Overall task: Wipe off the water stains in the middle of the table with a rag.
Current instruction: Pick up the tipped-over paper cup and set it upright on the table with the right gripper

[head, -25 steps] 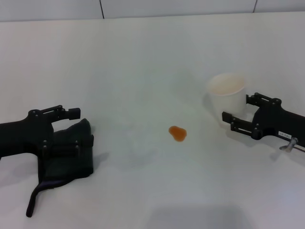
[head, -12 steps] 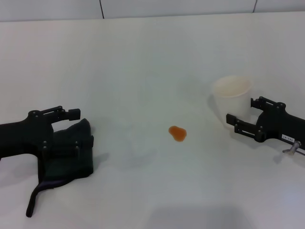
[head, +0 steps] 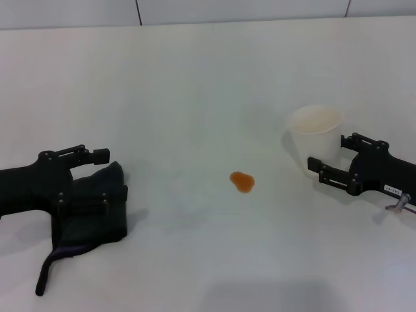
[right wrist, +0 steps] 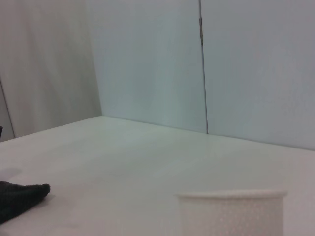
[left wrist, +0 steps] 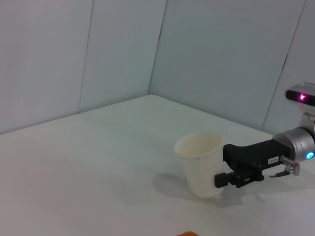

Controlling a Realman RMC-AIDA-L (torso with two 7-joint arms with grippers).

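The water stain (head: 242, 181) is a small orange blob near the middle of the white table (head: 195, 84). The dark rag (head: 94, 211) lies at the left, its thin tail trailing toward the front edge. My left gripper (head: 110, 173) rests over the rag with its fingers open, the near one over the rag itself, and a strip of table shows under the far finger. My right gripper (head: 326, 150) is at the right, its fingers closed on the sides of a white paper cup (head: 315, 130). The left wrist view shows that cup (left wrist: 199, 164) between the right gripper's fingers (left wrist: 220, 164). The rag's tip (right wrist: 19, 196) shows in the right wrist view.
The cup stands upright to the right of the stain, about a cup's width from it. A grey panelled wall (head: 227, 10) runs along the table's far edge. The cup's rim (right wrist: 231, 196) shows at the bottom right of the right wrist view.
My right gripper has shifted a little to the right, and the cup moved with it, away from the stain. The left gripper, rag and stain have not moved.
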